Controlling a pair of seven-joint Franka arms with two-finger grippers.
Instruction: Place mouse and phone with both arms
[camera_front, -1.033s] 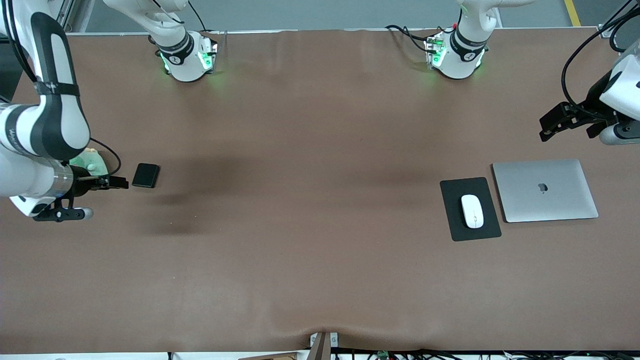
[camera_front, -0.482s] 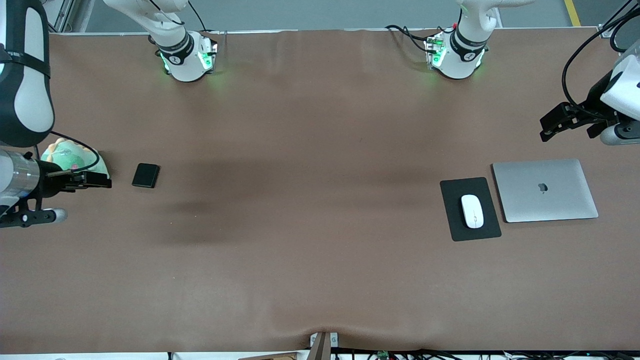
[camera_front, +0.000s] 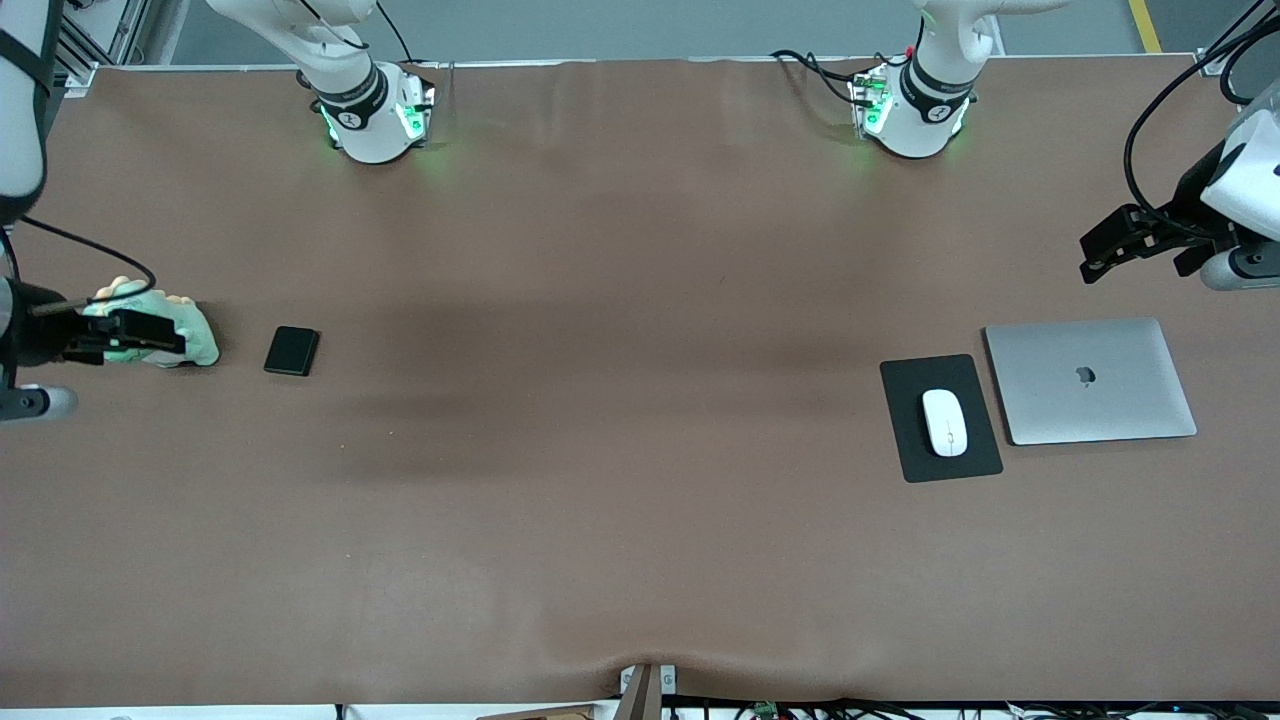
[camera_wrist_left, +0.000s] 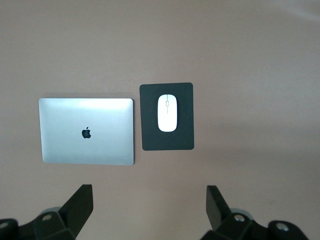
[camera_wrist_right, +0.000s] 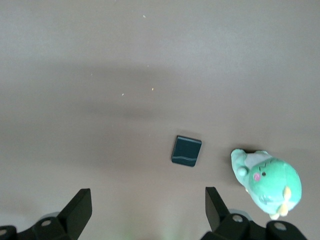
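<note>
**Both claws up and empty, mouse and phone lying on the bench**

- Mouse (camera_front: 945, 422) lies on the black mouse mat (camera_front: 940, 417), toward the left arm's end of the bench (camera_front: 620, 400). Long axis runs along the mat's long side, grey line up the middle. Nothing touching it.
- Closed silver laptop (camera_front: 1090, 380) lies flat just beside the mat, closer still to the left arm's end of the bench. Narrow strip of bench shows between the two, so no contact.
- Phone (camera_front: 292, 351) lies flat on bare bench toward the right arm's end, well apart from the mouse. Slightly skewed to the bench edge.
- Green plush toy (camera_front: 190, 335) lies near the phone, closer to the right arm's end of the bench, with a gap between them. In the front view the right claw partly covers it.
- Left claw (camera_front: 1105, 250) hangs in the air over the bench edge at the left arm's end, above bare bench near the laptop. Left wrist view shows fingers (camera_wrist_left: 80, 202) spread wide, nothing between them; laptop, mat and mouse all in view below, clear of the fingers.
- Right claw (camera_front: 150, 335) hangs over the plush toy at the right arm's end. Right wrist view shows fingers (camera_wrist_right: 80, 205) spread wide, nothing held; phone (camera_wrist_right: 186, 151) and toy (camera_wrist_right: 267, 182) well below, neither between the fingers.
</note>
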